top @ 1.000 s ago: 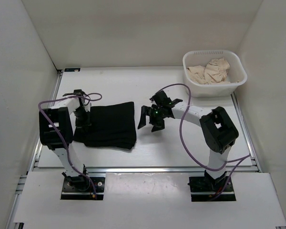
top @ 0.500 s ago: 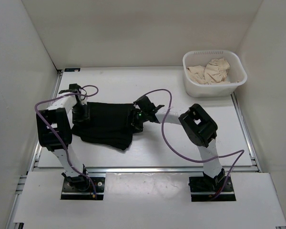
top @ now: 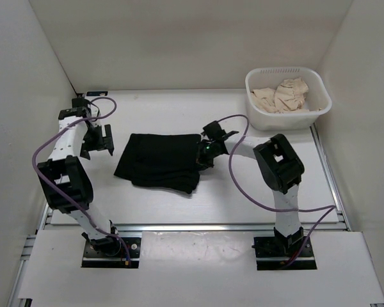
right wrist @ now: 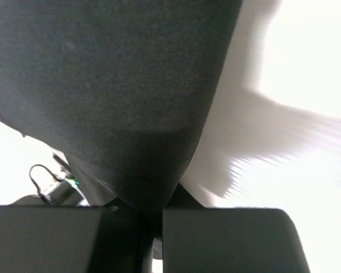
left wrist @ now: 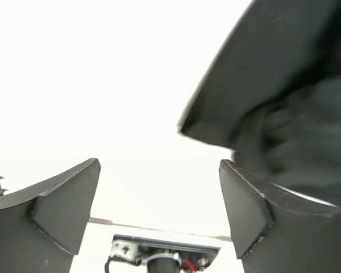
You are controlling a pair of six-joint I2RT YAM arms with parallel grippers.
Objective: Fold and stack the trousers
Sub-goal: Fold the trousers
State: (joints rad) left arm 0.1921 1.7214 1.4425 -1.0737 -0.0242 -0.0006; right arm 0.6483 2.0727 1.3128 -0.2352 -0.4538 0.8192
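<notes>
Change: trousers [top: 159, 161] sit further right than a second ago; left jaws have let go of the left edge and drawn off toward the left wall; right jaws have come in from the right and closed on the right edge.
Trousers: black, folded to a rough rectangle, flat on the white surface [top: 256, 192], left of centre, between the two arms; near right corner sticks out unevenly.
Right jaws: clamped on the trousers' right edge. In the right wrist view the trousers [right wrist: 113, 85] fill most of the frame and run down into the pinch between the fingers [right wrist: 62, 239].
Left jaws: wide apart, nothing between them, just left of the trousers, not touching. In the left wrist view the fingers [left wrist: 57, 210] stand spread, with the trousers [left wrist: 290, 91] blurred at upper right.
Left arm [top: 63, 182]: folded up along the left wall.
Right arm [top: 280, 167]: reaches leftward over the surface.
Basket [top: 285, 119]: white, far right corner, holds crumpled beige cloth [top: 281, 96]; well apart from the trousers.
</notes>
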